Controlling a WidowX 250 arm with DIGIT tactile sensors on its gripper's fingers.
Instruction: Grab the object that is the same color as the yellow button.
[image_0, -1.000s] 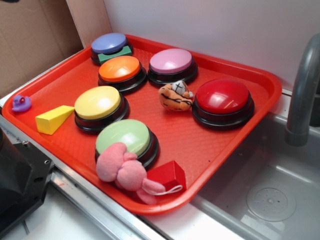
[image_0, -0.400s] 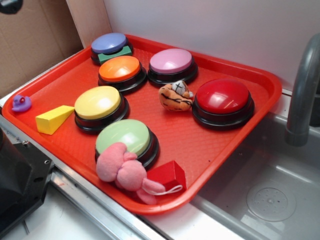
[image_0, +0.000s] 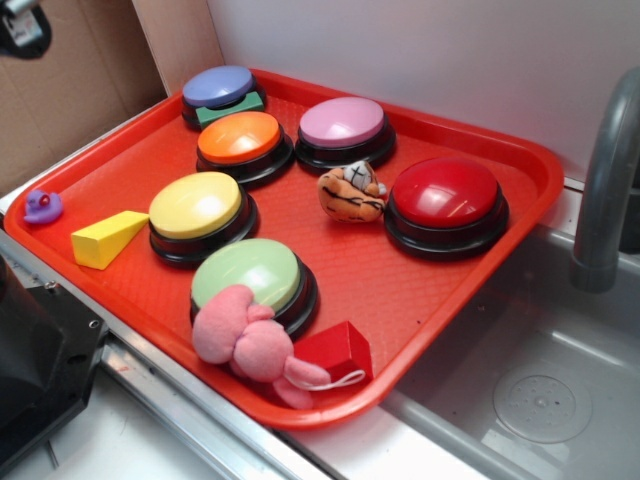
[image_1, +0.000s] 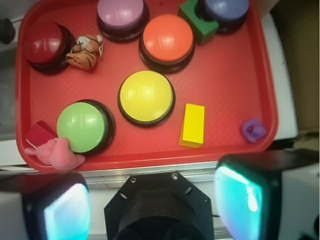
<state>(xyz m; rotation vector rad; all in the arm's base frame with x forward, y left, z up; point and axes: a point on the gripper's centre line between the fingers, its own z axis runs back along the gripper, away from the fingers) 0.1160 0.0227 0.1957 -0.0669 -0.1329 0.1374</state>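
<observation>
— What do we have for the yellow wedge block (image_0: 107, 238)?
— We see a small, matte, solid yellow piece with a triangular profile in the exterior view; from the wrist camera it (image_1: 193, 125) reads as a plain yellow rectangle, smaller than any button.
— Where do we place it?
— On the red tray (image_0: 420, 290), just beside the yellow button (image_0: 197, 208), at the button's nine o'clock in the exterior view and at its (image_1: 146, 96) four o'clock from the wrist. We see a narrow gap between them.
— Neighbours?
— The light-green button (image_0: 250, 277) sits at the yellow button's five o'clock in the exterior view, the orange button (image_0: 241, 140) at its one o'clock. A small purple toy (image_0: 43, 207) lies at the wedge's ten o'clock, near the tray rim.
— And the gripper (image_1: 152, 202)?
— We see its two fingers (image_1: 241, 197) spread wide apart, holding nothing, low in the wrist view, well apart from the wedge.
</observation>
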